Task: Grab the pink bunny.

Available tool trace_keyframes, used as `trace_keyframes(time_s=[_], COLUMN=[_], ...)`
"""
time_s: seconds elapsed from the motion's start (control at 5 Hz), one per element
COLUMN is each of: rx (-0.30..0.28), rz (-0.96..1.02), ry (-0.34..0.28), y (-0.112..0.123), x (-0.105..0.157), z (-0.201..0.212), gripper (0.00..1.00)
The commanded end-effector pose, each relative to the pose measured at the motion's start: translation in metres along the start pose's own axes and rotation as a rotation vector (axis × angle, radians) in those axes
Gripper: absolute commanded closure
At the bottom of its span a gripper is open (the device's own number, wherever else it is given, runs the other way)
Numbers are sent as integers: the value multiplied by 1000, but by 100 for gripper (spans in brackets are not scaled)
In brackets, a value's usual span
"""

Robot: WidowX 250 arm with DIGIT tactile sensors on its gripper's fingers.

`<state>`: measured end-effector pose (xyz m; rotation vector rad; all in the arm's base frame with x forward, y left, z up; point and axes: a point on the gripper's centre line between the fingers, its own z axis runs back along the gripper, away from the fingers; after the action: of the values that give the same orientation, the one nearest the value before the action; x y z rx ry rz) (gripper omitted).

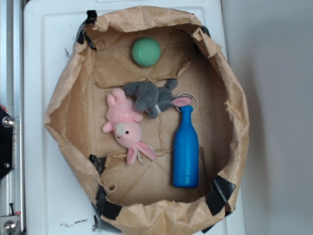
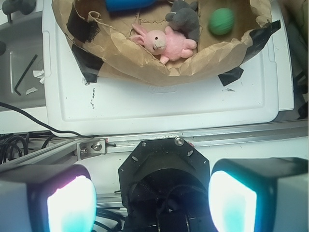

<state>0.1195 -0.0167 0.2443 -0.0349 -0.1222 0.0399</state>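
Hand (image 2: 152,200) open w/ nothing in it, pink bunny (image 2: 166,42) well ahead, in paper-lined bin (image 2: 159,72).

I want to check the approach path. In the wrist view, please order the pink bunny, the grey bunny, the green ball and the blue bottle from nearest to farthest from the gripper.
1. Pink bunny, centre, just inside the near paper wall.
2. Grey bunny and green ball, behind to the right; too close to call.
3. Blue bottle, top edge, left of centre.
The gripper is open, outside the paper bowl.

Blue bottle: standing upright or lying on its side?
Lying on its side. The blue bottle shows its full length flat on the paper bag's floor, neck pointing toward the grey bunny.
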Motion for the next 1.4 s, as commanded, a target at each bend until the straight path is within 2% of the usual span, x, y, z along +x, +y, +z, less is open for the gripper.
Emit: trace_keyframes(time_s=[0.0, 0.2, 0.4, 0.6, 1.2], rx=[0, -125, -138, -139, -139], rz=[0, -89, -168, -423, -423], ry=[0, -28, -50, -68, -68], y=[0, -3, -3, 1, 1], x=[0, 49, 95, 127, 127], z=[0, -9, -14, -15, -15], gripper=[0, 0, 0, 0, 0])
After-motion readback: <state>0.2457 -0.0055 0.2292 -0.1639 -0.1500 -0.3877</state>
